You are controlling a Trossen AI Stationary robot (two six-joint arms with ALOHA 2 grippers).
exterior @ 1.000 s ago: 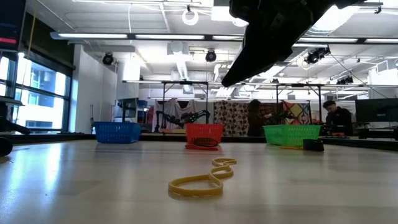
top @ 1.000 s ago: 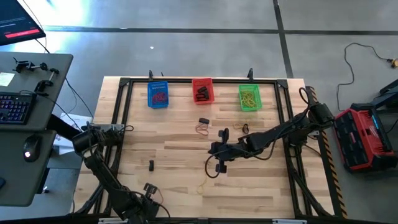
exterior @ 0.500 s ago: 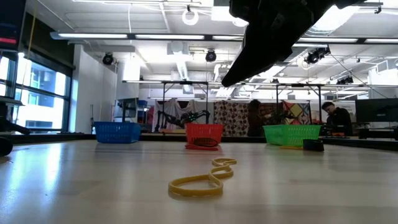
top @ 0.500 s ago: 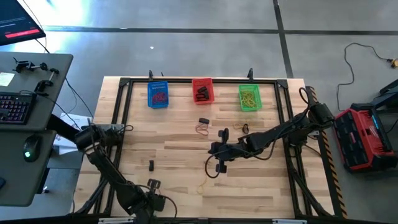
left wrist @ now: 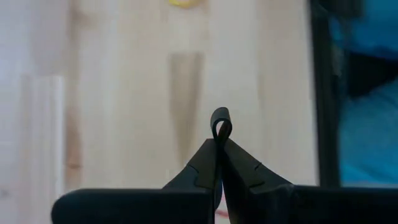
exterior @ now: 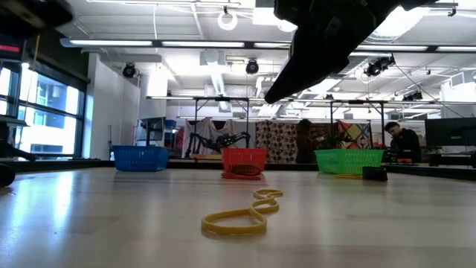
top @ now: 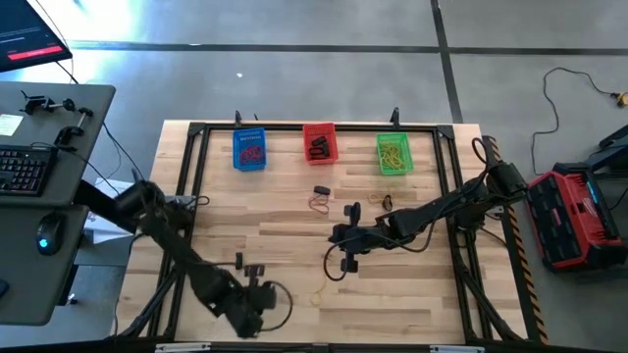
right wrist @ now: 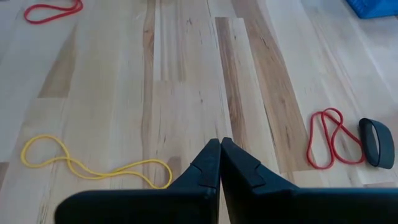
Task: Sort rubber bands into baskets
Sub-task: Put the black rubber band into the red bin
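**Q:** Where are your end effectors, and what are they doing?

**A:** My left end effector [left wrist: 219,144] is moving, raised over the near-left part of the table [top: 285,235], close to the front edge. Its fingers are pressed together on a thick black rubber band [left wrist: 221,122], whose loop sticks up just past the fingertips. My right end effector [right wrist: 220,144] hangs above the middle of the table with its fingers together and nothing between them.

**Q:** Where are the baskets?

**A:** In a row along the far edge: the blue basket [top: 249,149] on the left, the red basket [top: 320,143] in the middle, the green basket [top: 393,154] on the right. The blue one has red bands in it, the red one dark bands, the green one yellowish bands.

**Q:** And the loose bands?

**A:** A yellow band [exterior: 244,214] lies twisted on the table near the front, just beside my right end effector. A doubled red band [right wrist: 329,138] lies near the centre, with a black band [right wrist: 375,143] just beside it. Another red band [right wrist: 53,10] lies well apart from those. One more black piece [top: 238,260] rests on the left side, near my left end effector.
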